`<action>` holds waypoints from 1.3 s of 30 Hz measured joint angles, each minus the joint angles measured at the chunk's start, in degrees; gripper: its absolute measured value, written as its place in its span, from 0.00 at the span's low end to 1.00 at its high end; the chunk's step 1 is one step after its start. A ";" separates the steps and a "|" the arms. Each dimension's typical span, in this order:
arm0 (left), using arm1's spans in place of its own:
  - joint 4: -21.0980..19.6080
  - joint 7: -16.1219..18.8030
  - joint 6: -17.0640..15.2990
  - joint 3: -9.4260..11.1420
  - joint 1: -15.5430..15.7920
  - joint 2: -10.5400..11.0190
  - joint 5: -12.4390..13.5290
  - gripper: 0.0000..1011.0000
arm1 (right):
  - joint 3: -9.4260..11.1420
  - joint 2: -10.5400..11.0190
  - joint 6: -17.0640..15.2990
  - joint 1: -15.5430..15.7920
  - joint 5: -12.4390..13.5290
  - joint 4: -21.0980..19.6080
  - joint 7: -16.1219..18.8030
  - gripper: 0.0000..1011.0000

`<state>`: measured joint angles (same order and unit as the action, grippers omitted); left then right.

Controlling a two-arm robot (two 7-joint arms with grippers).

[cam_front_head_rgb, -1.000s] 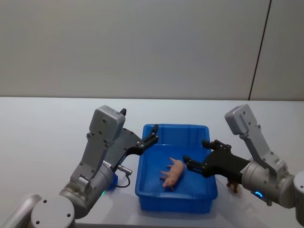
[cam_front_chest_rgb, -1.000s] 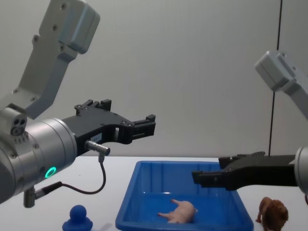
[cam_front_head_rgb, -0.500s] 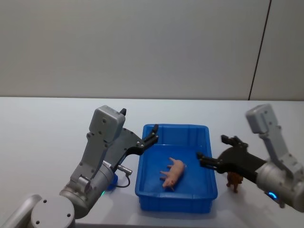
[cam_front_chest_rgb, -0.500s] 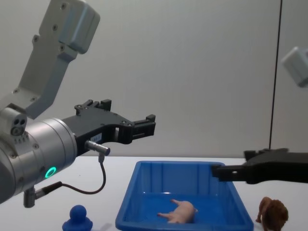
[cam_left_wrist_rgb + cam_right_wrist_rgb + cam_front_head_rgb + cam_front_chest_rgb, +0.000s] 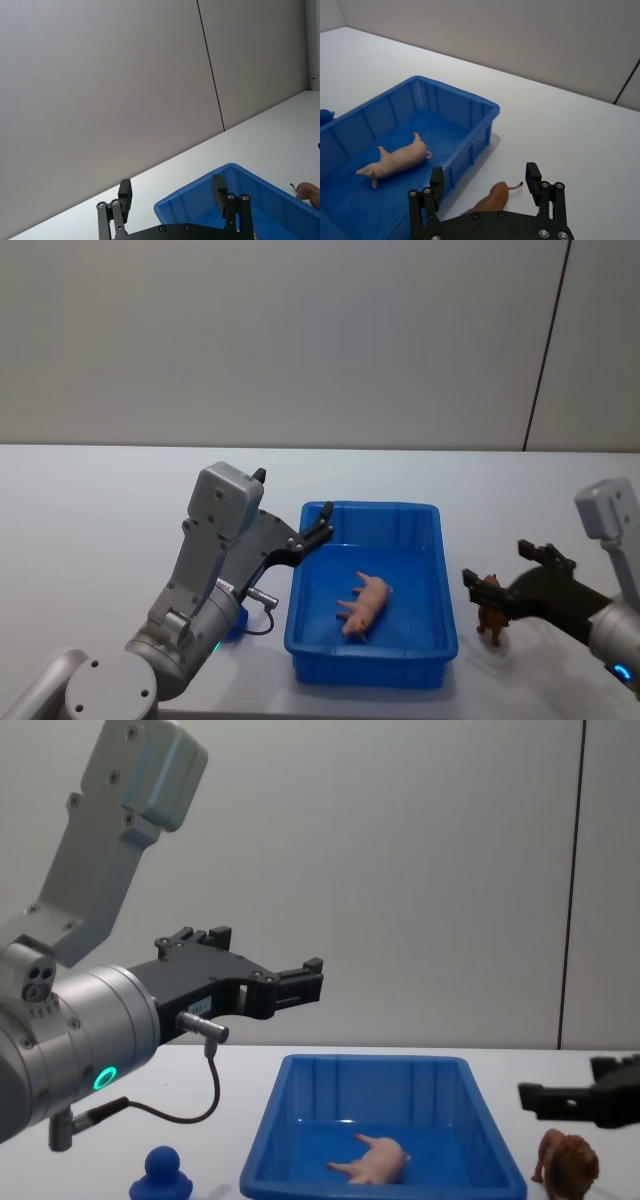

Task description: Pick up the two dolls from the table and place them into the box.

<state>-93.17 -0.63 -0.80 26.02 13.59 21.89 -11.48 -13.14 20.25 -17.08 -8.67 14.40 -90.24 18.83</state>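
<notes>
A blue box sits on a white table. A pink pig lies on its side inside the box. A brown lion stands on the table just beside the box's right wall. The right gripper hovers just above the lion, jaws apart and empty. The left gripper hangs over the box's left rim, jaws apart, empty.

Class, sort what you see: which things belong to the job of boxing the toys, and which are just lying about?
Part of the job:
pig, lying in the box
lion, standing on the table beside the box
right gripper, open above the lion
left gripper, open, raised near the box's left rim

Lying about:
blue knob on the table
</notes>
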 joint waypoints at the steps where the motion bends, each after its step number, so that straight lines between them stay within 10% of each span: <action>1: 0.00 0.00 0.00 0.00 0.00 0.00 0.00 0.99 | 0.24 0.37 -0.05 0.38 0.23 -0.08 -0.10 0.99; 31: 0.00 0.00 0.00 0.00 0.00 0.00 0.00 0.99 | -0.24 0.96 -2.70 2.02 1.27 2.28 0.83 0.99; 39: 0.00 0.00 0.00 0.00 0.00 0.00 0.00 0.99 | -0.79 0.02 -3.10 1.23 0.76 3.84 -0.08 0.81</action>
<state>-93.17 -0.63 -0.80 26.02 13.59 21.90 -11.48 -13.93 20.27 -20.18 -7.44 15.15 -86.39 18.75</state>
